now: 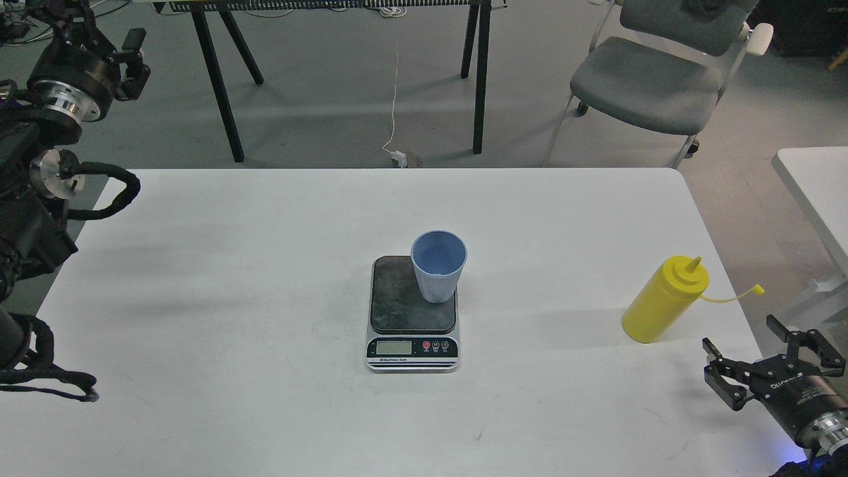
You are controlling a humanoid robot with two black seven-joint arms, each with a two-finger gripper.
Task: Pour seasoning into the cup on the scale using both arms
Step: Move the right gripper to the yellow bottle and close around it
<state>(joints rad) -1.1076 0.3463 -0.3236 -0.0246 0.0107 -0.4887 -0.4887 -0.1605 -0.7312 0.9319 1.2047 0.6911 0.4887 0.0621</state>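
The light-blue ribbed cup (437, 268) stands upright on the back right part of the scale (412, 318), mid-table. The yellow squeeze bottle (662, 301) stands upright near the table's right edge, its nozzle uncapped and its cap strap trailing right. My right gripper (741, 334) is open and empty at the table's right front corner. It sits just below and right of the bottle and is apart from it. My left gripper (134, 61) is raised at the far left, beyond the table's back left corner. Its fingers stand apart and hold nothing.
The white table (232, 298) carries the scale and the bottle. A grey chair (642, 79) and black table legs (218, 86) stand on the floor behind it. A second white table (815, 179) is at the right edge.
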